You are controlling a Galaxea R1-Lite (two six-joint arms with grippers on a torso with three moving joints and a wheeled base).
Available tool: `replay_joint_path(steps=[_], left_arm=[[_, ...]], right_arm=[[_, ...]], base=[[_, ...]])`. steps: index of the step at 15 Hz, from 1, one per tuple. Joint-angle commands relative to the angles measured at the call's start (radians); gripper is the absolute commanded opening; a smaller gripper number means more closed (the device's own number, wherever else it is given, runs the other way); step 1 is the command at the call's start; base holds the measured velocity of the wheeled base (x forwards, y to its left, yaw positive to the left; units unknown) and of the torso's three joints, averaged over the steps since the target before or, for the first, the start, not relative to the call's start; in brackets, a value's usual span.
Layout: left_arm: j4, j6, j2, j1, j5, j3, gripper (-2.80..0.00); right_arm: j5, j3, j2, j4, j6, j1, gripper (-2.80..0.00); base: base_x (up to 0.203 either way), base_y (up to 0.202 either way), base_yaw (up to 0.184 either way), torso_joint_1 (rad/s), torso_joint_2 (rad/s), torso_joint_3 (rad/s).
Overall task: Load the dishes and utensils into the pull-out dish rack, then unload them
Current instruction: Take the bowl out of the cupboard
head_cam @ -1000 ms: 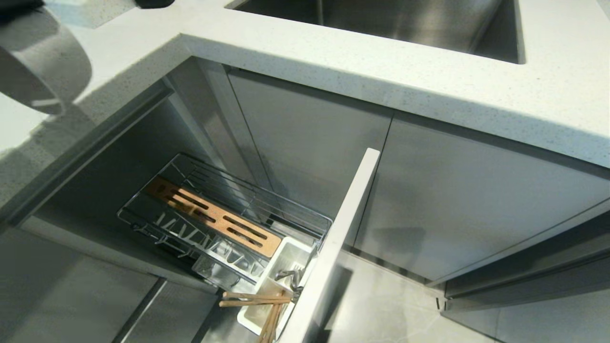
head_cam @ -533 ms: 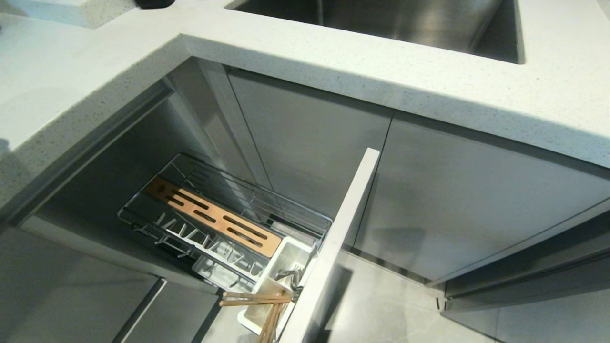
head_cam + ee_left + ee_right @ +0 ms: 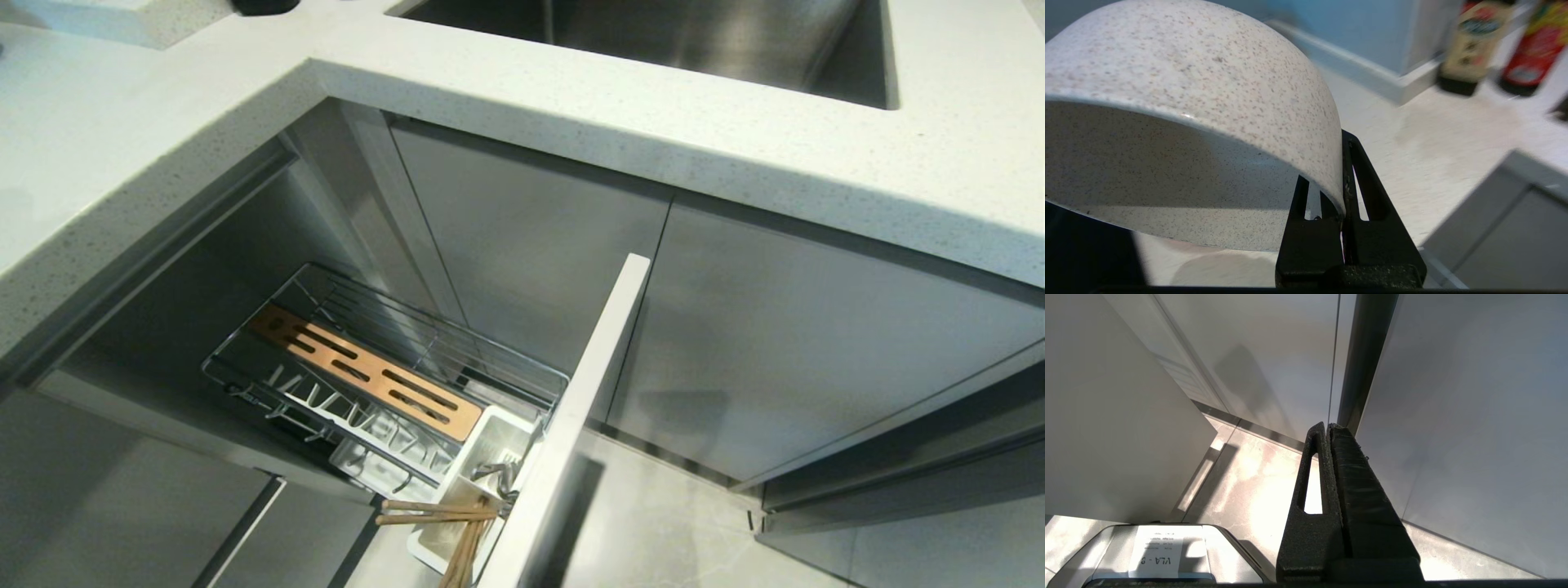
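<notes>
My left hand (image 3: 1342, 206) is clenched on the rim of the small white bowl (image 3: 1188, 122), one finger inside the wall and one outside, above the pale surface (image 3: 1453, 139). The bowl looks stiff, light and smooth, so I think it can slip or swing around such a thin rim hold; a deeper bite would be safer. My right hand (image 3: 1327, 428) hangs clenched on nothing, near the floor. The pull-out dish rack (image 3: 392, 380) stands open, chopsticks (image 3: 441, 513) in its caddy.

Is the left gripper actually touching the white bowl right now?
Touching. The left wrist view shows the left gripper with its two black fingers closed on the rim of the speckled white bowl, one finger on each side of the wall.
</notes>
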Motion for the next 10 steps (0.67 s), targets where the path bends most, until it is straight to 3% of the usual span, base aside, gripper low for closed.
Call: replay_joint_path(steps=[1, 3, 5, 8, 10], left_arm=[[0.077, 0.056, 0.08, 0.153, -0.097, -0.054, -2.8], [0.259, 0.166, 0.172, 0.231, -0.189, -0.181, -2.8], [0.479, 0.319, 0.26, 0.284, -0.244, -0.306, -2.8], [0.722, 0.547, 0.376, 0.303, -0.257, -0.444, -2.8], [0.845, 0.678, 0.442, 0.285, -0.203, -0.509, -2.8]], right_arm=[[0.0, 0.002, 0.0, -0.002, 0.0, 0.0, -2.8], [0.0, 0.002, 0.0, -0.001, 0.0, 0.0, -2.8], [0.0, 0.002, 0.0, 0.0, 0.0, 0.001, -2.8], [0.0, 0.002, 0.0, 0.0, 0.0, 0.001, -2.8], [0.0, 0.002, 0.0, 0.0, 0.0, 0.001, -2.8]], base=[[0.0, 0.0, 0.0, 0.0, 0.0, 0.0], [0.0, 0.0, 0.0, 0.0, 0.0, 0.0], [0.0, 0.0, 0.0, 0.0, 0.0, 0.0], [0.0, 0.0, 0.0, 0.0, 0.0, 0.0], [0.0, 0.0, 0.0, 0.0, 0.0, 0.0]])
